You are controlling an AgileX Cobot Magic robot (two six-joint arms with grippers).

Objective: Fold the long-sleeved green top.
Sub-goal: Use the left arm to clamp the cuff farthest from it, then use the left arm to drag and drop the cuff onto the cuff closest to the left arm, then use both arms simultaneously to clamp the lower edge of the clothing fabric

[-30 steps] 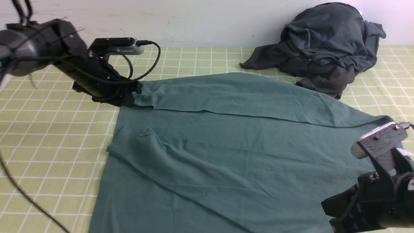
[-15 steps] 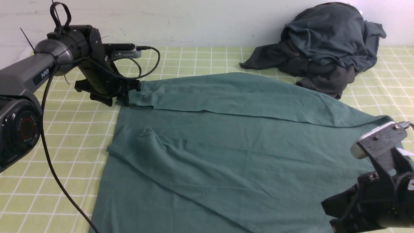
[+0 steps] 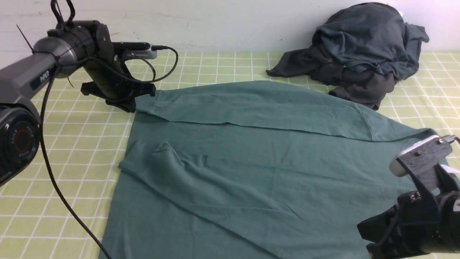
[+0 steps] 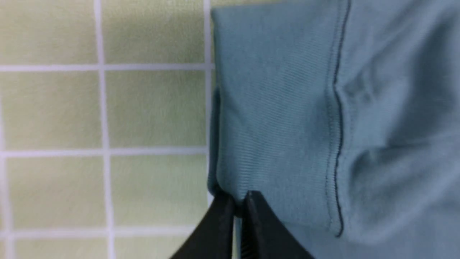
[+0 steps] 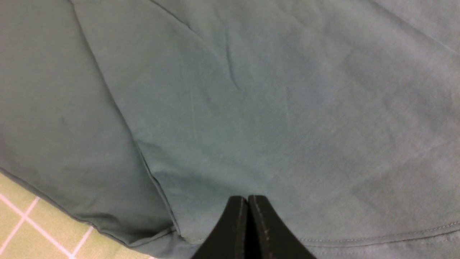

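From the front, the green top (image 3: 251,172) lies spread flat over most of a yellow-green checked cloth (image 3: 54,144), with one sleeve (image 3: 258,104) folded across its far edge and the other lying slantwise over the body. The left gripper (image 3: 136,102) sits low at the far left end of that far sleeve, touching its tip. A heap of dark grey clothes (image 3: 363,46) rests at the far right, just beyond the top's shoulder. The right arm (image 3: 413,230) hangs over the near right part of the top. In the left wrist view, the black jaws are pinched together on the edge of the ribbed cuff (image 4: 276,126), where it meets the checked cloth. In the right wrist view, the right gripper (image 5: 247,203) is over smooth green fabric near a stitched hem (image 5: 377,239). Its jaws are pressed fully together with nothing visible between them.
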